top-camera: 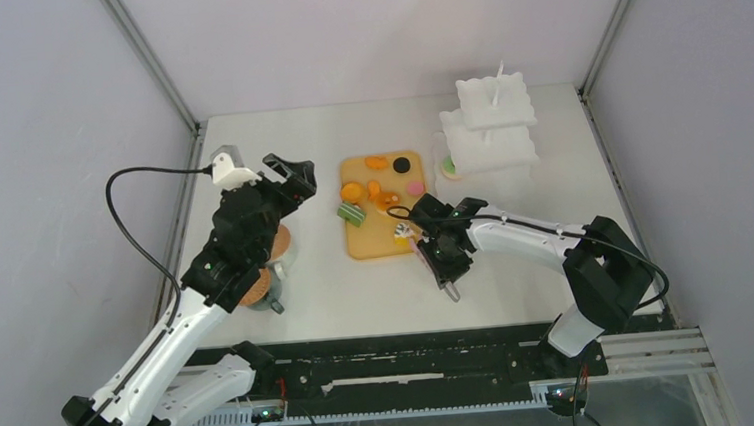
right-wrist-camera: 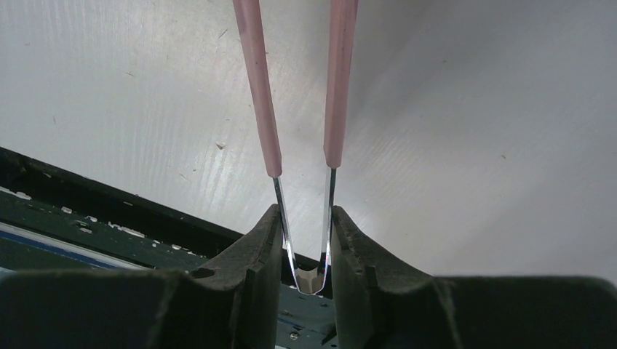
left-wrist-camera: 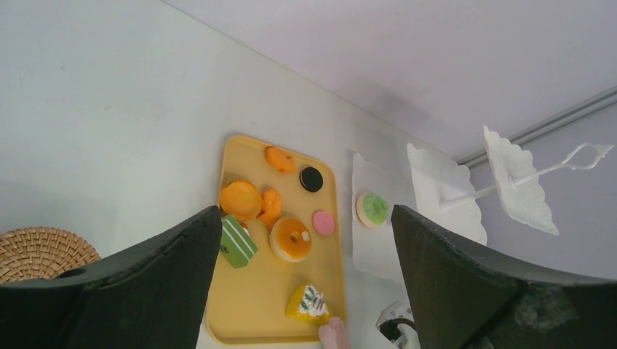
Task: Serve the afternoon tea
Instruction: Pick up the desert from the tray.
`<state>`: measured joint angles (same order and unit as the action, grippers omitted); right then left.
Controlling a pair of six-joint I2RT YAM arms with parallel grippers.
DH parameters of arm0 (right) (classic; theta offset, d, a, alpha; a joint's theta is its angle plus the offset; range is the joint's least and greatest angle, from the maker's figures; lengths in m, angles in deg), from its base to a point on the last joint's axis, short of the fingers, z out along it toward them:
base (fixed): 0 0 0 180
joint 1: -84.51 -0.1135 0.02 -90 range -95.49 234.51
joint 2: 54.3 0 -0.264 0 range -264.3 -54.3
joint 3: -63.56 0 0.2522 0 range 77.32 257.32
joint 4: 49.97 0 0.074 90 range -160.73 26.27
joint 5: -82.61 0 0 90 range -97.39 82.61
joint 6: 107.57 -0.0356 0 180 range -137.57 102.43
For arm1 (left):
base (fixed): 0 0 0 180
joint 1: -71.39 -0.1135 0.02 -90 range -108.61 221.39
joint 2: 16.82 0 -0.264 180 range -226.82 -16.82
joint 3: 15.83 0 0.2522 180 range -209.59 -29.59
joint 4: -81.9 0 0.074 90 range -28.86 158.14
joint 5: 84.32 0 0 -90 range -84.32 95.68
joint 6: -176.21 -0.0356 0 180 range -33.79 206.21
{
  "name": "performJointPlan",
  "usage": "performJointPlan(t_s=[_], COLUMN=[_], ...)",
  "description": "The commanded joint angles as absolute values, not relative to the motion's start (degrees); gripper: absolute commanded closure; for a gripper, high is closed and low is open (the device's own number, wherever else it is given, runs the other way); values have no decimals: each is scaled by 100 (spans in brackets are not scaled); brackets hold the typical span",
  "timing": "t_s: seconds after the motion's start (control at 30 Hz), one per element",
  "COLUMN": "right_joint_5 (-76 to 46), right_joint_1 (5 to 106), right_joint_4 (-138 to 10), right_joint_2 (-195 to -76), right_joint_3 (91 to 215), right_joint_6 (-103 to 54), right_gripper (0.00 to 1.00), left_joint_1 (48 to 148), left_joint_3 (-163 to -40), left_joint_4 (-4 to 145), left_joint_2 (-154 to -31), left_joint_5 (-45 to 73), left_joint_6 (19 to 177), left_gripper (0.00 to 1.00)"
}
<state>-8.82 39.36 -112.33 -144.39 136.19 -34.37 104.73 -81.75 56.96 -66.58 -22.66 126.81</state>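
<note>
Tabletop (top-camera: 339, 301) white, pastries (top-camera: 380, 195) on tan board (top-camera: 370, 242); grey walls (top-camera: 341, 35) around.

On the yellow-tan board (left-wrist-camera: 247, 305) lay orange tarts (left-wrist-camera: 241, 199), a green slice (left-wrist-camera: 236, 241) with white stripes, a black round (left-wrist-camera: 311, 179) and a pink round (left-wrist-camera: 323, 222). The tongs (right-wrist-camera: 258, 87) were pink, the surface (left-wrist-camera: 109, 145) white.
</note>
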Motion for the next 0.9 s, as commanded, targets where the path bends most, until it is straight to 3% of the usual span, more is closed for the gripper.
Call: performJointPlan(t_s=[0.0,0.87], right_joint_5=[-723,-308], right_joint_1=[3881,3779], right_joint_4=[-11366,-11772], right_joint_2=[-14431,-14211], right_joint_3=[13909,13934], right_joint_6=[-3352,-3411], right_gripper=[66,65], left_joint_1=[10444,10409], left_joint_3=[-8016,-7986], left_joint_4=[5961,6056], left_joint_2=[-6541,-6679], left_joint_5=[-2323,-2286], left_joint_6=[12769,12822], left_gripper=[9,9])
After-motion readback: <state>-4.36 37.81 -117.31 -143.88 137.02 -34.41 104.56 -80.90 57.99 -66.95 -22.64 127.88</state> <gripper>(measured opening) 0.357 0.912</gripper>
